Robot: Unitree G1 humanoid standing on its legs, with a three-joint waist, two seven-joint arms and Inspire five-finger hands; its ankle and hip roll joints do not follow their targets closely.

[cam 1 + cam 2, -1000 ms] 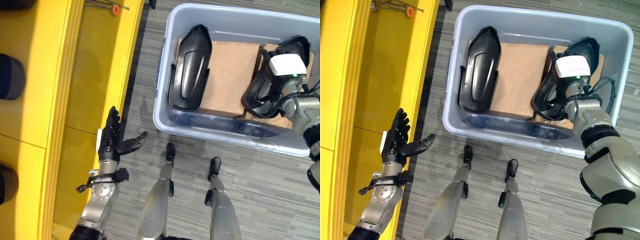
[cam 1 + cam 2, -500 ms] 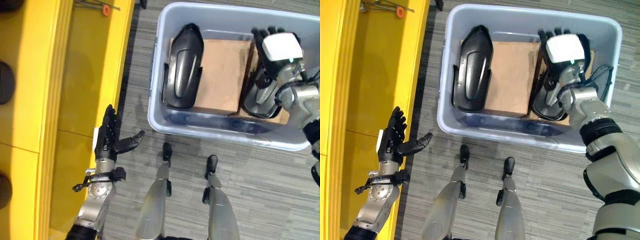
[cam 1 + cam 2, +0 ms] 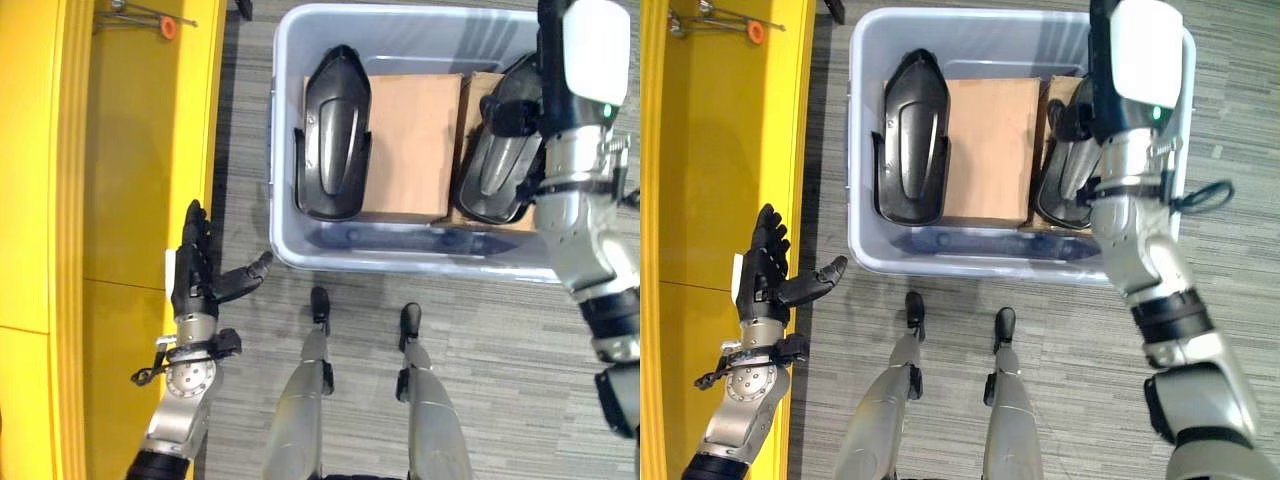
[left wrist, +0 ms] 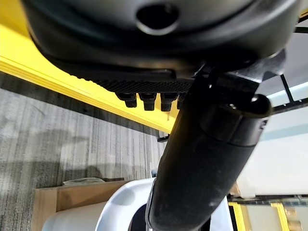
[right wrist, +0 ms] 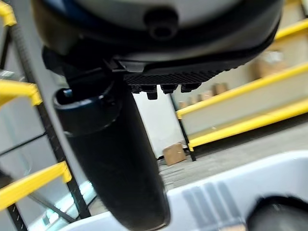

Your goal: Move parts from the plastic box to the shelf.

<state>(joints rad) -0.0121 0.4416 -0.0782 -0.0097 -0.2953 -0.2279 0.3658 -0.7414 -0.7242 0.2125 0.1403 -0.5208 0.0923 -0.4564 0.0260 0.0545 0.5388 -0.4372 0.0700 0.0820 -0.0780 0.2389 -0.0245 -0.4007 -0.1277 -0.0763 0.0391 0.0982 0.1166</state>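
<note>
The grey plastic box (image 3: 285, 240) stands on the carpet and holds two black moulded parts. One part (image 3: 332, 135) lies at the box's left, the other (image 3: 498, 165) at its right, both on brown cardboard (image 3: 410, 140). My right hand (image 3: 1101, 70) is raised above the right part, open and holding nothing; its thumb (image 5: 115, 159) sticks out straight in the right wrist view. My left hand (image 3: 196, 282) hovers open and empty by the edge of the yellow shelf (image 3: 130, 150), left of the box. Its thumb (image 4: 202, 163) shows in the left wrist view.
Thin metal tools with an orange cap (image 3: 168, 22) lie at the far end of the shelf. Grey carpet (image 3: 500, 340) surrounds the box. More yellow racking (image 5: 231, 110) stands in the distance.
My right hand has lifted off the right part and risen above the box, empty. The camera has shifted, so the whole scene slid left. The left hand has stayed put.
</note>
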